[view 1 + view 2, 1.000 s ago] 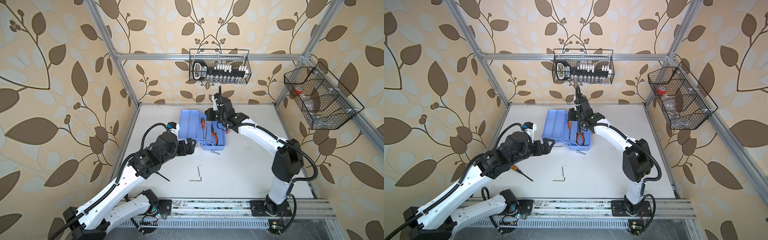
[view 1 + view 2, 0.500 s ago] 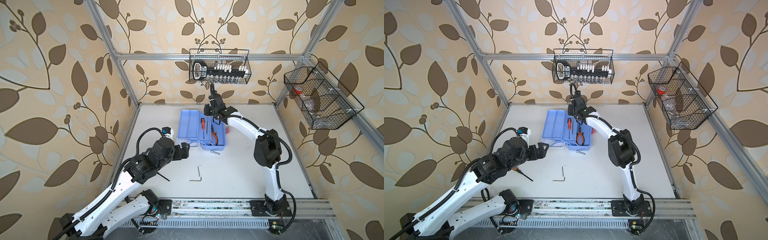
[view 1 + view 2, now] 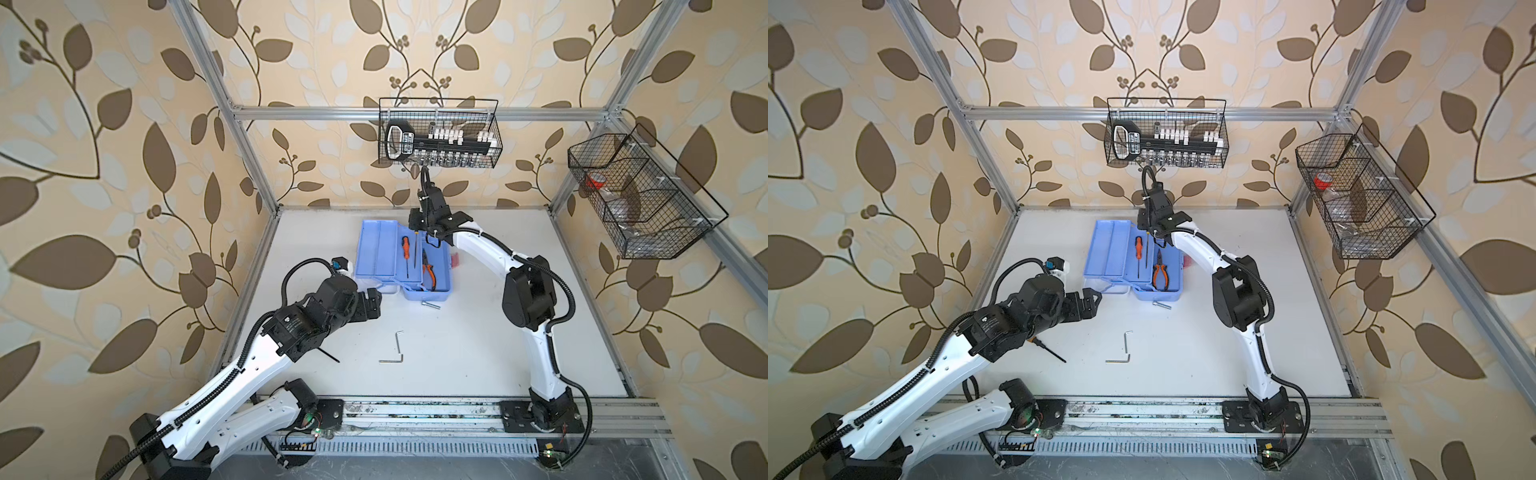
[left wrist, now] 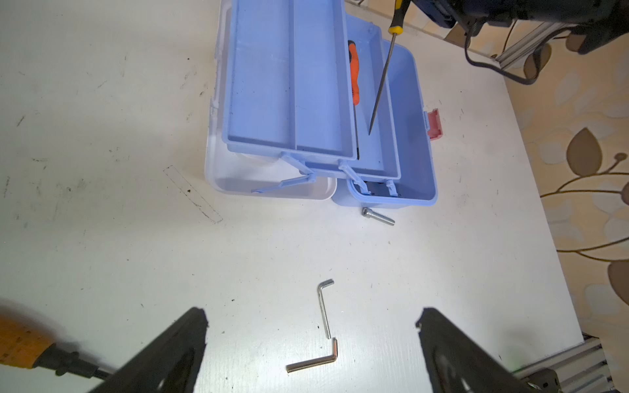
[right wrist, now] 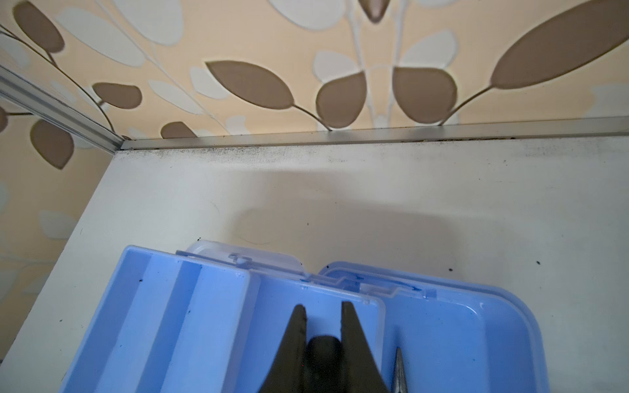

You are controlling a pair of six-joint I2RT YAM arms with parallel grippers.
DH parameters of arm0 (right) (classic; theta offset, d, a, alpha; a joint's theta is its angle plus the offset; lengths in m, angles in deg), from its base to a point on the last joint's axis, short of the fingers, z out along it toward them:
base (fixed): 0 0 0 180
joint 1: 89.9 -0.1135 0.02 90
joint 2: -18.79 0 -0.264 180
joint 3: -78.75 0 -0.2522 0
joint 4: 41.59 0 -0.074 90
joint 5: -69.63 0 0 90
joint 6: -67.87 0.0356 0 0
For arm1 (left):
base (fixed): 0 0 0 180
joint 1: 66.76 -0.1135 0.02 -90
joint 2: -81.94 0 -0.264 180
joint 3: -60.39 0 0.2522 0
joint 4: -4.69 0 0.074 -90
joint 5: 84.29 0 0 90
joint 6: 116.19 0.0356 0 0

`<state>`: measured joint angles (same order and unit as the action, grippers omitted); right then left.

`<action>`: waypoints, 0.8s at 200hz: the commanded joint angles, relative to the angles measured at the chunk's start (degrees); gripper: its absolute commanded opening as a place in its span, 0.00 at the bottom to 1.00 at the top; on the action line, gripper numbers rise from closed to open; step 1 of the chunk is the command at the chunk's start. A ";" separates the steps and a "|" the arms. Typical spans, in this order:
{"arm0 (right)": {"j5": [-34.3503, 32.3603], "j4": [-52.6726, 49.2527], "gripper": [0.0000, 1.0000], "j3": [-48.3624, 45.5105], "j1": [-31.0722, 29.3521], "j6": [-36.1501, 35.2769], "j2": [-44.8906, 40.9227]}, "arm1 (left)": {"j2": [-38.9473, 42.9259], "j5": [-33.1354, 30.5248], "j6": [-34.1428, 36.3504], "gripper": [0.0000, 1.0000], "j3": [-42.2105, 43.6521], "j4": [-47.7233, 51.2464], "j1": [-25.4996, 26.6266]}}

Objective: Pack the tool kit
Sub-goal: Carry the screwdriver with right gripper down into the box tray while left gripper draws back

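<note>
The tool kit [image 3: 376,249] stands open toward the back middle of the desk [image 3: 478,353]. It is a small light blue case fanned out in three tiers, with its white lid [image 4: 272,185] lying flat on the left arm's side and a pinkish-red latch [image 4: 433,124] on the opposite wall. There are three screwdrivers, one pair of pliers, two hex keys and one bolt. The top tier's two compartments hold nothing. The middle tier holds an orange-black screwdriver [image 3: 405,245], and the deep base holds the orange-black pliers [image 3: 1160,274]. The right claw [image 5: 321,306] is clenched on the handle of a thin yellow-black screwdriver [image 4: 383,78], which is tilted with its tip down over the middle tier; whether the tip touches I cannot tell. The third screwdriver [image 3: 1050,351] lies on the desk, partly under the left arm. The two hex keys [image 3: 399,340] [image 3: 391,360] lie close together in the middle of the desk. The bolt [image 4: 377,216] lies just beside the base's near wall. The left claw [image 4: 310,311] is spread wide and holds nothing, above the hex keys. Two black wire baskets hang on the walls. The back basket [image 3: 494,124] holds a black socket holder [image 3: 432,143], and the side basket [image 3: 673,249] holds something red among items I cannot make out.
</note>
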<state>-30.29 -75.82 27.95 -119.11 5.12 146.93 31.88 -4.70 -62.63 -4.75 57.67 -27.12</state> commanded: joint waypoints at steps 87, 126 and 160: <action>2.79 -4.23 0.04 -0.33 0.71 -0.10 -0.90 | -0.46 2.63 -0.82 0.99 0.26 -1.34 -1.58; 3.39 -7.23 0.01 3.07 1.33 -0.65 -3.03 | 0.10 2.92 -1.08 0.99 0.66 -1.25 -1.66; 7.00 -8.51 0.00 3.41 2.65 0.21 -4.80 | -0.23 3.48 -1.08 0.99 0.70 -1.25 -1.71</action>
<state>-26.29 -80.30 29.45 -117.63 5.44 145.57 30.94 -1.90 -62.81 -4.58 57.24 -28.23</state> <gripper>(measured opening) 0.140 0.989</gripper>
